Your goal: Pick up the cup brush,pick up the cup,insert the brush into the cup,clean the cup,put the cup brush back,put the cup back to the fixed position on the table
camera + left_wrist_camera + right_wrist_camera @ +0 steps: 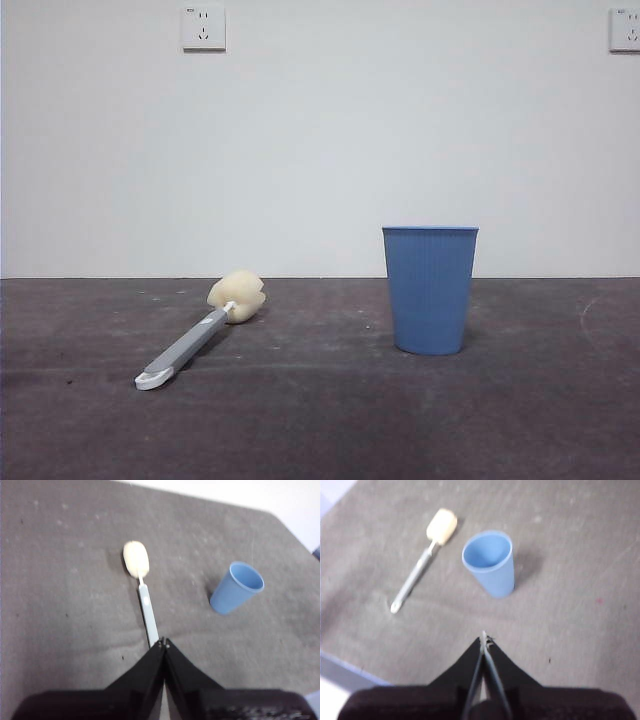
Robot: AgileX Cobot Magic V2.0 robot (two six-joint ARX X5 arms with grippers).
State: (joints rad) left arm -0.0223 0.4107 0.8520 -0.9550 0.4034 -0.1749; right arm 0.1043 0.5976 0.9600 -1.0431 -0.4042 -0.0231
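The cup brush (200,333) lies flat on the table (320,420) at the left, sponge head toward the back, white looped end toward the front. It also shows in the left wrist view (142,587) and the right wrist view (422,562). The blue ribbed cup (430,288) stands upright to the right of it, empty, also in the left wrist view (236,587) and the right wrist view (490,562). My left gripper (164,642) is shut and empty, high above the brush's handle end. My right gripper (484,639) is shut and empty, high above the table near the cup. Neither shows in the front view.
A white wall with two sockets (203,28) stands behind the table. The table's edge (350,667) shows in the right wrist view, and its far edge (210,500) in the left wrist view.
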